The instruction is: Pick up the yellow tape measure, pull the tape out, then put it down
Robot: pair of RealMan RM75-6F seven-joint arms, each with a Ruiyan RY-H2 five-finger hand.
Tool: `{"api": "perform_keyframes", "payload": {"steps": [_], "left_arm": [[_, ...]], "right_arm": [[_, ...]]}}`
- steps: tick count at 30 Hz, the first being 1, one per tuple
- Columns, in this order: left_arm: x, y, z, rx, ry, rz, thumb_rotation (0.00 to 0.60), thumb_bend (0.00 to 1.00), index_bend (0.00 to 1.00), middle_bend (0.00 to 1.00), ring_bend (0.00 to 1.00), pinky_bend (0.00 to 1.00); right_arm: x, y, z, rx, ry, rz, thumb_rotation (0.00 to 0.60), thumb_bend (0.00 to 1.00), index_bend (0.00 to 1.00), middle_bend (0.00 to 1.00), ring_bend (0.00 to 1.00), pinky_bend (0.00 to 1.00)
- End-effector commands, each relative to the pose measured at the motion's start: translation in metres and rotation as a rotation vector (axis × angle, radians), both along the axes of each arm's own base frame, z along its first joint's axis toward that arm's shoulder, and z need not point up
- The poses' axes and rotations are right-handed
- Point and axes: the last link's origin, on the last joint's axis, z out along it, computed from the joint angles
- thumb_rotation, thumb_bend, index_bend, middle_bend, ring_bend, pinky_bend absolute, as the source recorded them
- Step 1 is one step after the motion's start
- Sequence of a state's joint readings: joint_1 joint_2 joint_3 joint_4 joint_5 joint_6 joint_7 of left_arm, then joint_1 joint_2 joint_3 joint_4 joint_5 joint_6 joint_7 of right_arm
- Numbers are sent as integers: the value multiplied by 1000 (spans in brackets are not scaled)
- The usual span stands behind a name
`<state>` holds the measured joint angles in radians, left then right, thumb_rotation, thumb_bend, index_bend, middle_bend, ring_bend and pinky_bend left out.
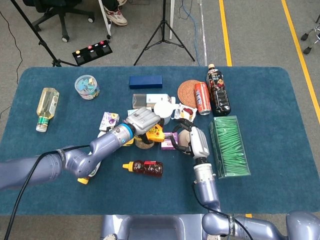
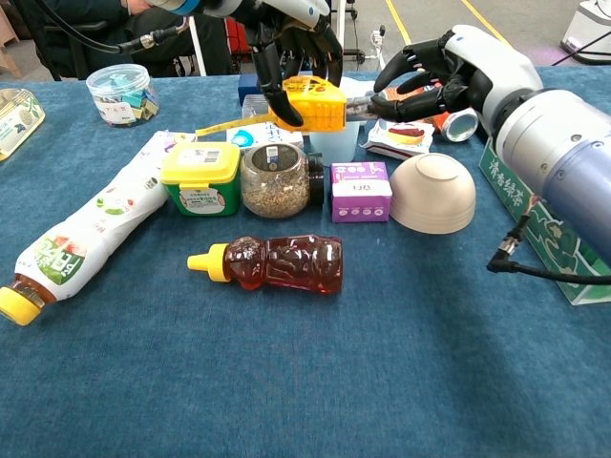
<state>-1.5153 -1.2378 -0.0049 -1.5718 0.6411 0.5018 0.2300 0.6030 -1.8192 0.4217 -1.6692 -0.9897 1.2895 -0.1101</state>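
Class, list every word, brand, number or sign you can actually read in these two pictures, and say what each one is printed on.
Only the green box can be read for certain.
Green box: white Chinese characters, 清香绿茶 (green tea).
Purple box: small print, blurred.
Yellow-lidded tub: label too small.
Squeeze bottle: label blurred.
Red can and dark bottle: labels too small.

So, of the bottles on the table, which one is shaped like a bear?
The amber honey bottle with the yellow cap, lying on its side in front of the glass jar. The other bottles have plain shapes.
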Motion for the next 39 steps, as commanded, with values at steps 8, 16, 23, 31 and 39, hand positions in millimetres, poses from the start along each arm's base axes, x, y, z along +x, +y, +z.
{"api": "perform_keyframes", "payload": {"steps": [8, 16, 23, 31, 39], "left_arm": [[3, 2, 0, 12, -7, -10, 600, 300, 611, 487, 471, 489], [4, 1, 0, 18, -3, -23, 600, 300, 610, 486, 471, 489], [0, 3, 3, 26, 2, -18, 600, 300, 611, 486, 471, 489], [0, 3, 6, 31, -2, -14, 600, 300, 611, 486, 471, 489], [-2, 3, 6, 32, 3, -15, 600, 300, 611, 486, 471, 489]], "right_arm": [[0, 0, -2, 12, 6, 3, 600, 570, 515, 286, 244, 217], [-4, -2, 0, 0, 11, -12, 600, 605, 540, 302, 255, 228], [-8, -3, 2, -1, 9, -18, 600, 639, 540, 302, 256, 233], [-9, -3, 2, 7, 11, -16, 600, 732, 546, 306, 256, 233], [-11, -4, 3, 11, 10, -31, 600, 839, 557, 316, 264, 238]]}}
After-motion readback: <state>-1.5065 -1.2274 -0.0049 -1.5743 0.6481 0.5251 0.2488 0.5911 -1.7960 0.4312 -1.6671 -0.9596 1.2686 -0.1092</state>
